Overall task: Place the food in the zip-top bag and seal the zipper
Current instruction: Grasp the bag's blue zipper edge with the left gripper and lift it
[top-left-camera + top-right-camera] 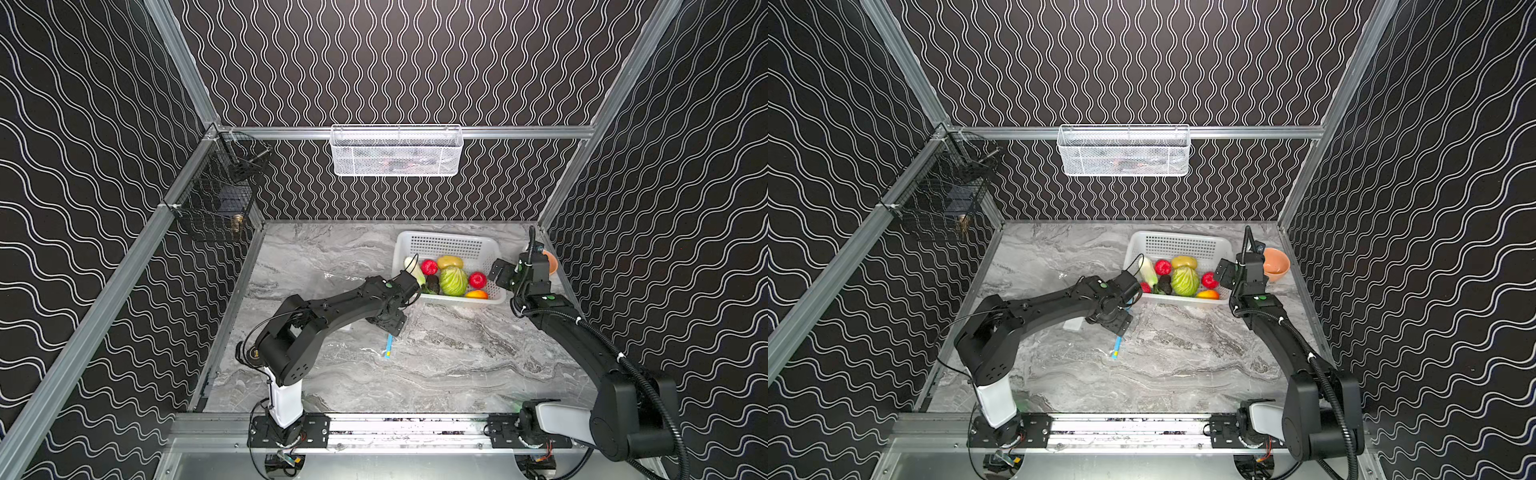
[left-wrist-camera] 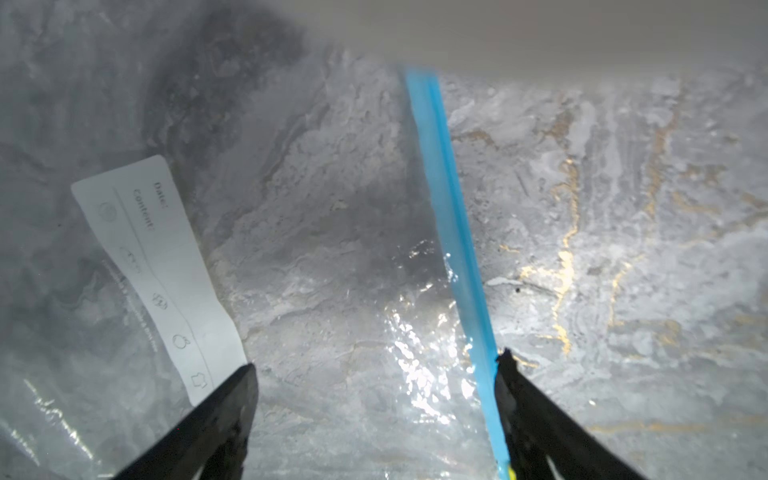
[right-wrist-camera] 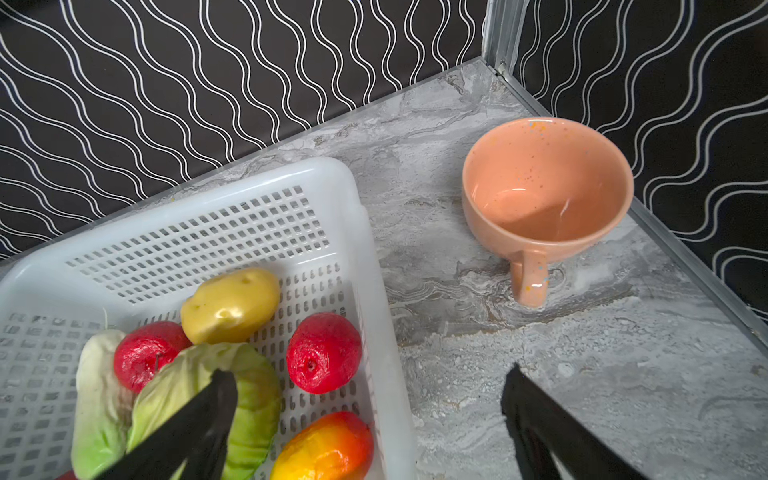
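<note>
Okay, left claw [image 2: 376, 361] is hovering released over the zip-top bag [image 2: 311, 291], lying flat beside the basket [image 3: 166, 222]; right claw [image 3: 370, 372] released above the basket's edge. I'm guessing it's limp and slippery, so I'm targeting the stiffer zipper [image 2: 449, 199].

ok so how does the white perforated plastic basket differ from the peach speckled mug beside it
The white perforated plastic basket is rectangular; the peach speckled ceramic mug is round with a handle. The basket's walls are full of holes; the mug's are solid. The basket holds toy fruits and vegetables; the mug is empty. Both stand upright on the grey marble table, apart.
</note>
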